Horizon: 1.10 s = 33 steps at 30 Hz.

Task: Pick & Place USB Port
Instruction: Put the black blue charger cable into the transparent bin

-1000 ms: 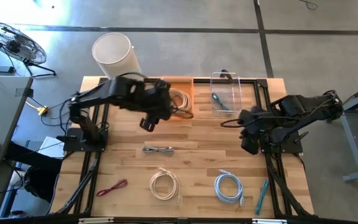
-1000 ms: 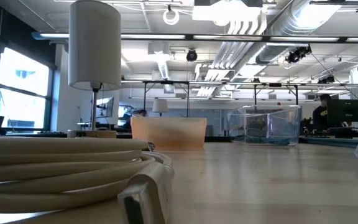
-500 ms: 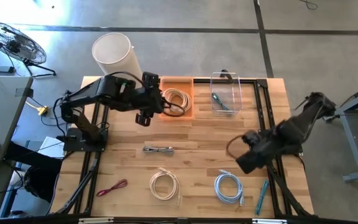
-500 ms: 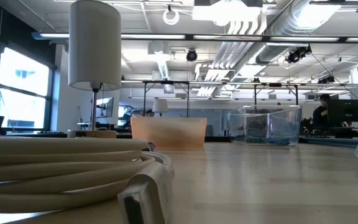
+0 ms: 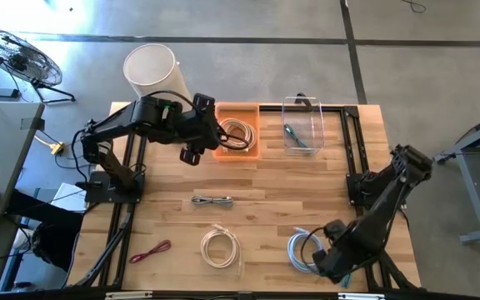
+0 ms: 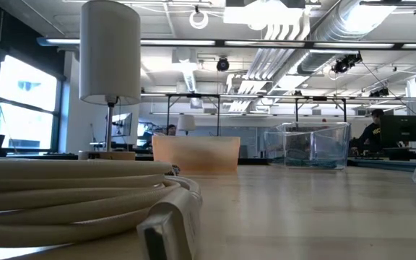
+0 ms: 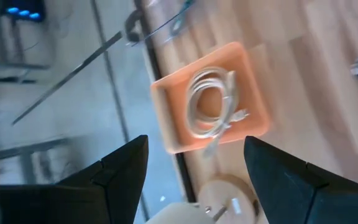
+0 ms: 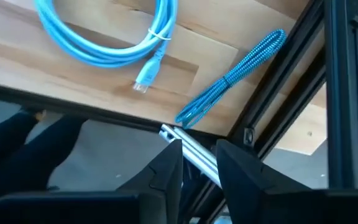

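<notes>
My left gripper (image 5: 193, 152) hovers open just left of the orange bin (image 5: 237, 133), which holds a coiled beige cable (image 7: 211, 102); nothing is between its fingers. My right gripper (image 5: 327, 260) is open near the table's near edge, above a teal braided cable and beside the light blue cable coil (image 5: 306, 250). The blue coil's connector (image 8: 144, 81) lies flat on the wood. A white cable coil (image 5: 220, 247) lies near the near edge and fills the low view's foreground (image 6: 71, 195). Neither gripper shows in the low view.
A clear bin (image 5: 301, 127) with a teal cable stands right of the orange bin. A grey cable (image 5: 212, 200) lies mid-table and a red cable (image 5: 150, 250) near the left near corner. A white cylinder (image 5: 152, 73) stands beyond the far edge. Black frame rails (image 8: 347, 93) run along the right side.
My right arm has swung from the table's right side toward the near edge and now stands over the teal braided cable. My left gripper has drawn back a little from the orange bin toward the left and far side, uncovering the beige coil inside.
</notes>
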Motion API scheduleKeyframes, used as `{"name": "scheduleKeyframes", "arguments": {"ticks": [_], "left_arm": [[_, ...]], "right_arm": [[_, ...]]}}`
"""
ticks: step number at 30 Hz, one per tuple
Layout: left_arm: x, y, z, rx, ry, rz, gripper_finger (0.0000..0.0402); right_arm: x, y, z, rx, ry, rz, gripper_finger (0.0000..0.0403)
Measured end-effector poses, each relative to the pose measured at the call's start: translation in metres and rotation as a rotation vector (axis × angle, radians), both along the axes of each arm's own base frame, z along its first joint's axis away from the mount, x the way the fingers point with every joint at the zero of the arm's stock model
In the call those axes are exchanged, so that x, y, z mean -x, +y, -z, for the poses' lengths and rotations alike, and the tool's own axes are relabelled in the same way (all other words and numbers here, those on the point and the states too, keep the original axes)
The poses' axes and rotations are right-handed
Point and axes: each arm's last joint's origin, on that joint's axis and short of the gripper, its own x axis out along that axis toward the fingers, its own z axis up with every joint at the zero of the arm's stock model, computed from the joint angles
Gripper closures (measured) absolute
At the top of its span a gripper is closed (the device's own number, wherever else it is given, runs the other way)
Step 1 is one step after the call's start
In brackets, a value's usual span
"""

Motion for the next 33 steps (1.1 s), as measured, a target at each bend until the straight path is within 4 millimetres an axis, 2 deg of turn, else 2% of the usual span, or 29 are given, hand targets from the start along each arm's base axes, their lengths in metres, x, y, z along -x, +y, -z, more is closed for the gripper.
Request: {"name": "scheduleKeyframes", "arguments": {"ticks": [4, 9, 13, 16, 20, 27, 33], "left_arm": [[-0.005, -0.001, 0.012, 0.038, 0.059, 0.038, 0.0143], [-0.013, -0.008, 0.036, 0.080, 0.162, 0.078, 0.0143], [-0.018, -0.017, 0.054, 0.068, 0.239, 0.102, 0.0143], [-0.019, -0.024, 0.063, 0.057, 0.276, 0.121, 0.0143], [-0.017, -0.035, 0.065, 0.045, 0.284, 0.147, 0.0143], [-0.006, -0.049, 0.059, 0.012, 0.254, 0.179, 0.0143], [-0.003, -0.052, 0.056, 0.015, 0.235, 0.178, 0.0143]], "right_arm": [[-0.005, 0.012, 0.016, 0.017, 0.026, 0.008, 0.0271], [0.000, 0.021, 0.027, 0.028, 0.149, 0.037, 0.0210], [0.004, 0.027, 0.033, 0.046, 0.207, 0.076, 0.0181], [-0.002, 0.030, 0.039, 0.043, 0.196, 0.090, 0.0177], [-0.007, 0.034, 0.050, 0.071, 0.187, 0.094, 0.0176], [0.009, 0.054, 0.064, 0.058, 0.286, 0.042, 0.0176], [0.006, 0.055, 0.065, 0.085, 0.202, 0.044, 0.0176]]}}
